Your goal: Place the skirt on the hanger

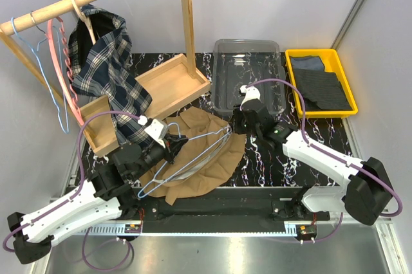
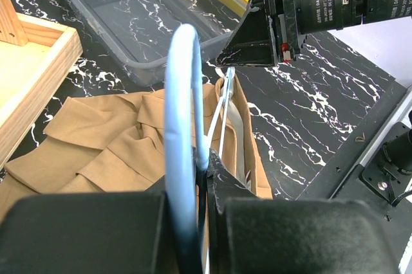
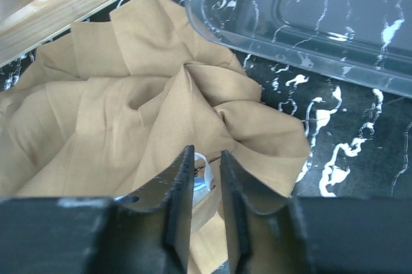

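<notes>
The tan-brown skirt lies crumpled on the black marbled table, in front of the wooden tray. The light-blue wire hanger lies across it, partly inside the cloth. My left gripper is shut on the hanger's hook end; the blue wire rises between its jaws over the skirt. My right gripper is at the hanger's right end, over the skirt's waist. Its jaws stand narrowly apart, with a whitish loop and a bit of blue wire between the tips.
A wooden rack holds a plaid shirt, a pink hanger and another blue wire hanger. Its wooden tray borders the skirt. A clear plastic bin and a yellow tray with dark cloth stand at the back right.
</notes>
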Tool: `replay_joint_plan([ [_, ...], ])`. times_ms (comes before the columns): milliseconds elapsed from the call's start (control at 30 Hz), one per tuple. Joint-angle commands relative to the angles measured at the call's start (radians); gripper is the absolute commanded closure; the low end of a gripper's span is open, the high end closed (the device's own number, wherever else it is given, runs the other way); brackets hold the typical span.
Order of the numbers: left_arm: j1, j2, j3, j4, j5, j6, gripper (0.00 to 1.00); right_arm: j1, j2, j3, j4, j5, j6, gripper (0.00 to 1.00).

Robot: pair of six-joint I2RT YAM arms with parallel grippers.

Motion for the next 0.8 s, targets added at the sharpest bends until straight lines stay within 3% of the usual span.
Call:
replay_joint_plan([
  [0, -0.002, -0.013, 0.01, 0.029, 0.002, 0.003, 1.0, -0.011, -0.001, -0.003, 0.033, -0.042, 0.032, 0.82],
  [167, -0.002, -0.018, 0.01, 0.029, -0.003, 0.006, 1.0, -0.016, -0.007, 0.001, 0.018, -0.043, 0.037, 1.0],
  [400, -0.002, -0.012, 0.01, 0.03, -0.007, 0.006, 1.0, -0.022, -0.038, 0.001, -0.019, 0.039, 0.05, 1.0],
  [767, -0.002, -0.027, 0.008, 0.039, -0.044, 0.006, 1.0, -0.028, -0.058, 0.001, -0.027, 0.027, 0.035, 1.0],
])
